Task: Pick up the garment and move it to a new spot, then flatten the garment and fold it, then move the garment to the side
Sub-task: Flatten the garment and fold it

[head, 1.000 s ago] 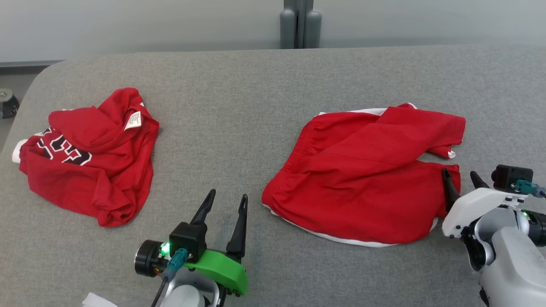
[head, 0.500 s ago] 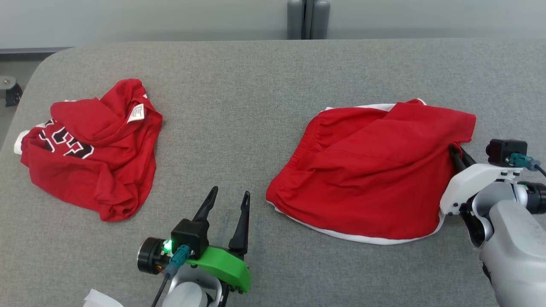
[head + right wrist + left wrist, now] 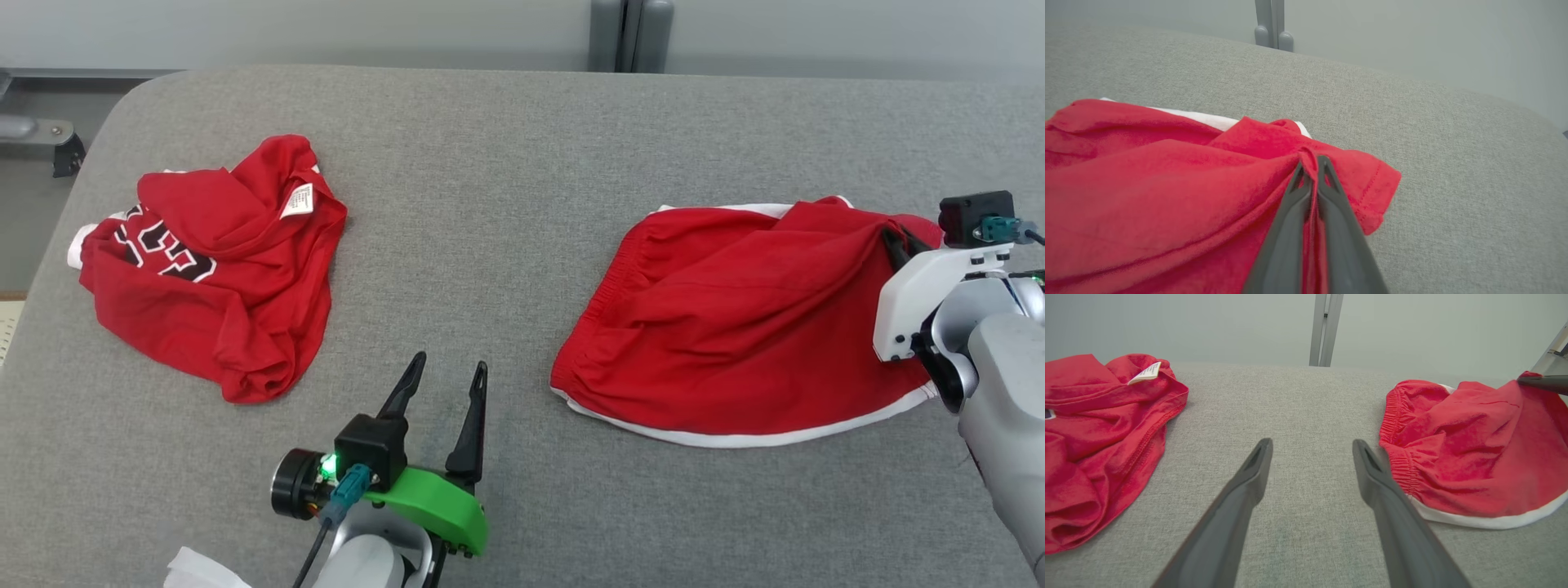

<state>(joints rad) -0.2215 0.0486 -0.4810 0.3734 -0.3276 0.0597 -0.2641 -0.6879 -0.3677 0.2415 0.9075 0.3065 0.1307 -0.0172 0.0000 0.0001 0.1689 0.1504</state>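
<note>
The garment, red shorts (image 3: 735, 327) with white trim, lies on the right half of the grey table (image 3: 506, 204). My right gripper (image 3: 896, 239) is shut on a pinch of the shorts' near leg, and the cloth there is drawn up into a peak. The right wrist view has the two fingers closed with red fabric (image 3: 1147, 183) between the tips of the right gripper (image 3: 1310, 161). My left gripper (image 3: 451, 361) stands open above bare table, left of the shorts' waistband (image 3: 1396, 428), holding nothing. In the left wrist view the left gripper (image 3: 1312, 444) frames bare fabric surface.
A crumpled red shirt (image 3: 212, 278) with black lettering and a white label lies at the table's left; it is the red shirt (image 3: 1094, 428) in the left wrist view. A grey post (image 3: 624, 37) stands behind the far edge. The table's rounded left corner (image 3: 122, 98) drops to the floor.
My right gripper went from open beside the shorts' leg to shut on it and has drawn the cloth up and rightward. The head camera shifted. The left gripper stays open.
</note>
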